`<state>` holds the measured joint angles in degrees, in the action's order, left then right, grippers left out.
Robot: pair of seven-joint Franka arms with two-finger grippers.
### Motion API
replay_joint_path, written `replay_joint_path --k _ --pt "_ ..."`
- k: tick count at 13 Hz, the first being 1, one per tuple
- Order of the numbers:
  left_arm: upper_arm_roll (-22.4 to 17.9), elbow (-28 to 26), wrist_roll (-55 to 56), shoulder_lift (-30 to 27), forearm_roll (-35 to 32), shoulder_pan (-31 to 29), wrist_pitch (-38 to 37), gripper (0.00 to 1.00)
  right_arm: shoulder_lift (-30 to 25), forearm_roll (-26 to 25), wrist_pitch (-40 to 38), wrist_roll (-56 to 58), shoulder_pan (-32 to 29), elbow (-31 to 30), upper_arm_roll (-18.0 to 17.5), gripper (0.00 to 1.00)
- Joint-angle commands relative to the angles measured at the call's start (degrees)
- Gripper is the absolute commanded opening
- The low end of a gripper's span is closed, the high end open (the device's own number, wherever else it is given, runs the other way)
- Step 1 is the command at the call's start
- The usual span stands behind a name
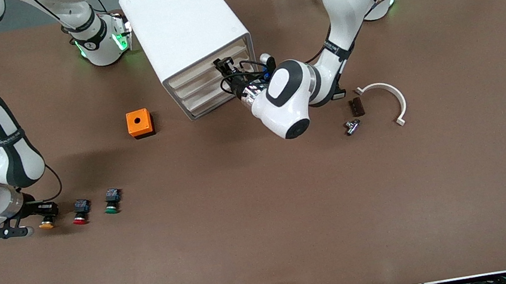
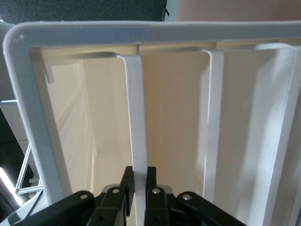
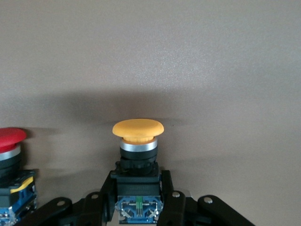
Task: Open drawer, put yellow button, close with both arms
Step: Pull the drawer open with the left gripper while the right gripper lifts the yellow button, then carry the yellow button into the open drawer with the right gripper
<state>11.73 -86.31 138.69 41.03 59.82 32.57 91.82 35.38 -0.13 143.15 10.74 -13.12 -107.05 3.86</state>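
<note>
The yellow button point(image 3: 138, 129) lies on the table at the right arm's end, its orange-yellow cap point(image 1: 47, 225) pointing toward the front camera. My right gripper point(image 3: 138, 188) is down at the table and shut on the button's black body, with the blue rear end between its fingers point(image 1: 46, 211). The white cabinet point(image 1: 183, 21) stands near the robots' bases. My left gripper point(image 2: 139, 176) is shut on the thin white front lip point(image 2: 135, 117) of the uppermost drawer point(image 1: 208, 65), reaching it from the left arm's end point(image 1: 222, 67).
A red-capped button point(image 1: 80, 213) and a green-capped one point(image 1: 112, 203) lie in a row beside the yellow one. An orange box point(image 1: 139, 123) sits near the cabinet. A brown block point(image 1: 356, 106), a metal fitting point(image 1: 352, 126) and a white curved clamp point(image 1: 390, 97) lie toward the left arm's end.
</note>
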Motion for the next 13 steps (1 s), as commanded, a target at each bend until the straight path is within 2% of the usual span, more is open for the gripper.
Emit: replay_joint_path --k 1,5,7,8,11,13 --pt "-1.09 3.51 -0.88 0.54 -1.89 -1.89 -0.24 0.0 -2.5 0.3 -4.17 0.51 -0.68 0.79 -0.95 0.0" --pt "-1.36 6.42 -4.11 1.42 -1.99 -7.95 0.55 0.0 -12.85 0.48 -26.37 -13.86 4.4 4.39 -1.39 0.0" --pt "-1.36 6.94 -4.92 1.42 -1.9 -10.33 1.87 0.0 -19.62 4.15 -34.56 -22.04 8.44 4.31 -1.39 0.0" --pt "-1.36 7.47 -5.01 1.42 -1.9 -11.12 2.48 0.0 -22.61 6.35 -38.43 -27.56 10.55 4.31 -1.31 0.0" --pt "-1.36 7.92 -7.98 1.59 -1.81 -13.14 3.71 0.0 -30.53 7.42 -44.52 -47.23 20.56 4.4 -1.39 0.0" --pt "-1.36 8.0 -8.87 2.21 -1.46 -14.37 3.89 0.18 -32.82 8.04 -45.24 -59.81 27.94 4.48 -1.39 0.0"
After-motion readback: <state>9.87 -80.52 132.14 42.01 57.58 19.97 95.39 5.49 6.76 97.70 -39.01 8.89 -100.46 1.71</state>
